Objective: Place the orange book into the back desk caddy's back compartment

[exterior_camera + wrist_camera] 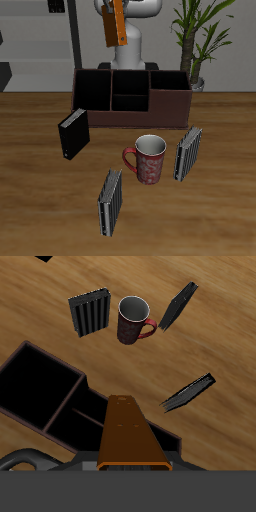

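My pincer (115, 12) pinches the thin bright orange book (116, 27), hanging high over the wide dark box caddy (131, 95). Only my wrist view shows the book's whole flat cover (128, 434).

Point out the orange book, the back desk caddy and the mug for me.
orange book (117, 25): exterior view, on its orange cover.
back desk caddy (168, 104): exterior view, on its reddish-brown front wall.
mug (150, 161): exterior view, on its patterned side.
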